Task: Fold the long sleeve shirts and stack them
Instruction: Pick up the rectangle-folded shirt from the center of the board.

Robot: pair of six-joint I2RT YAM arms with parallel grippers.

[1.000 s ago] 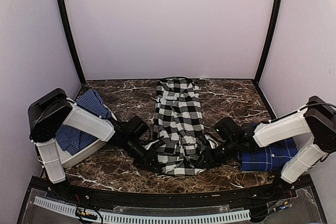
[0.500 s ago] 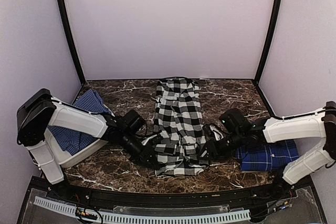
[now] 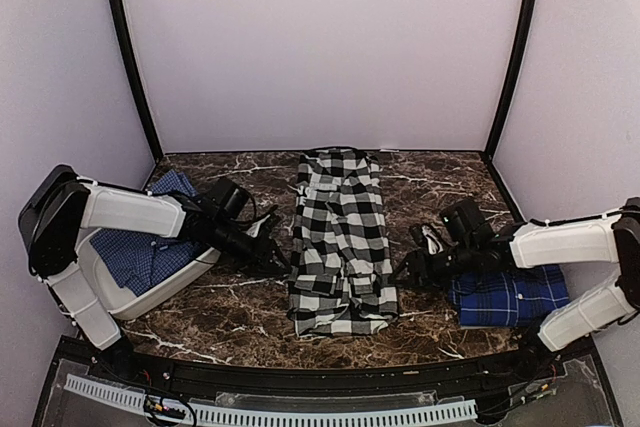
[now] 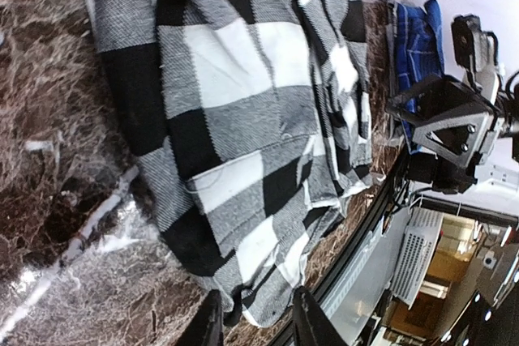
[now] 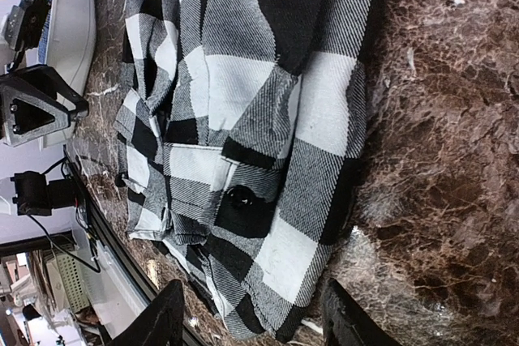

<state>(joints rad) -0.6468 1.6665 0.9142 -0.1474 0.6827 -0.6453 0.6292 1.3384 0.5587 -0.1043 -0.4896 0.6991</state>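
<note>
The black-and-white checked shirt (image 3: 338, 242) lies in the middle of the surface (image 3: 230, 317) as a long narrow strip, running from the far edge toward the near edge, its sides and sleeves already turned in. The near hem is a little rumpled. The left claw (image 3: 272, 249) sits just beside the strip's left side and the right claw (image 3: 405, 272) just beside its right side. Each is spread and holds nothing; the wrist views show the left fingers (image 4: 209, 323) and the right fingers (image 5: 170, 318) apart, with the cloth ahead of them. The lengthwise folding looks done, so the step in hand is probably the crosswise fold. That calls for both claws to pinch the two corners of one end together and carry it evenly over the other end, then for the bundle to go on the stack. By count there are three shirts. One is the checked shirt. One is a dark blue plaid shirt (image 3: 510, 295), folded flat near the right edge under the right arm. One is a lighter blue shirt (image 3: 140, 252), heaped in a white tub (image 3: 160, 292) by the left edge.
</note>
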